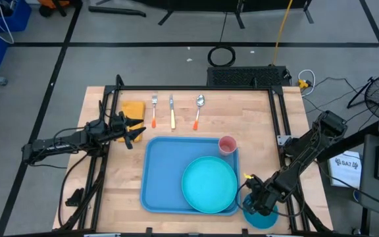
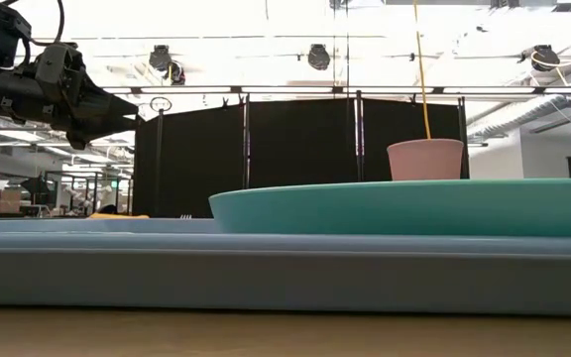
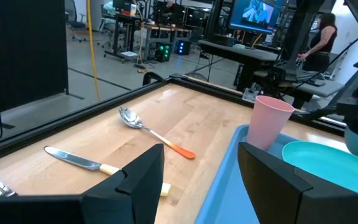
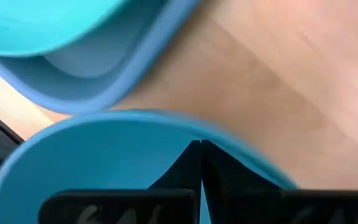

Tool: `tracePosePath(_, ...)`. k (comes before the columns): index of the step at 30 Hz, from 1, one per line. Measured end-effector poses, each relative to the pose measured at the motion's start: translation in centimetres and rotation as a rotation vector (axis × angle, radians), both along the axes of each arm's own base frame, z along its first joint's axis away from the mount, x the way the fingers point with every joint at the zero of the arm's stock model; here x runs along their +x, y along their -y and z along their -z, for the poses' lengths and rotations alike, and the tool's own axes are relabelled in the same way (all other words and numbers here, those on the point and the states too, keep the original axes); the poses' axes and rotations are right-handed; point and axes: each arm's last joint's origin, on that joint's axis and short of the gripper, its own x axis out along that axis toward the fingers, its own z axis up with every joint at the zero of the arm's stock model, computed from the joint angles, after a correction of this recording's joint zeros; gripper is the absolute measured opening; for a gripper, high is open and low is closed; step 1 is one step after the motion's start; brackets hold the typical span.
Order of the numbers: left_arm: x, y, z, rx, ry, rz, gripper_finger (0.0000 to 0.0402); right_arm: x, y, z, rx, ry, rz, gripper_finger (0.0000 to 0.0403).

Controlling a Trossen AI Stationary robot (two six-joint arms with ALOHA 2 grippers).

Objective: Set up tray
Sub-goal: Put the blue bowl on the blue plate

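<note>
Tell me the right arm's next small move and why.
Probably open to grip the small round blue bowl and carry it toward the large sky-blue plastic tray. The right end effector is shut over the bowl's inside, and the bowl sits on the wooden table just off the tray's corner, beside the round teal plate. The left end effector waits open.

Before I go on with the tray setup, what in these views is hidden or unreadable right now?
- Bowl: high view, right gripper covers part of it; whether the shut fingers pinch its rim is unclear.
- Bowl: right wrist view, cut off by the picture's edges.
- Fork, knife, spoon: low view, hidden behind the tray and plate.
- Yellow thing: high view, left gripper partly covers it.
</note>
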Motion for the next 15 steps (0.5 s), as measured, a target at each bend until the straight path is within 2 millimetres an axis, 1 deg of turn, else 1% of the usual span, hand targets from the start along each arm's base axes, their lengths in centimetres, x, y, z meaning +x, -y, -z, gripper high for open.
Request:
tracePosePath(6, 0.0, 0.0, 0.0, -0.001, 0.0, 0.0, 0.0209, -0.1, 0.4, 0.1, -0.08, 0.029, 0.013, 0.0)
tracePosePath(10, 0.0, 0.0, 0.0, -0.001, 0.0, 0.0, 0.0209, -0.4, 0.9, 0.2, -0.145, 0.012, 0.016, 0.0)
tracePosePath(15, 0.0, 0.0, 0.0, -0.002, 0.0, 0.0, 0.0209, -0.6, 1.7, 0.3, -0.272, 0.038, 0.022, 0.0)
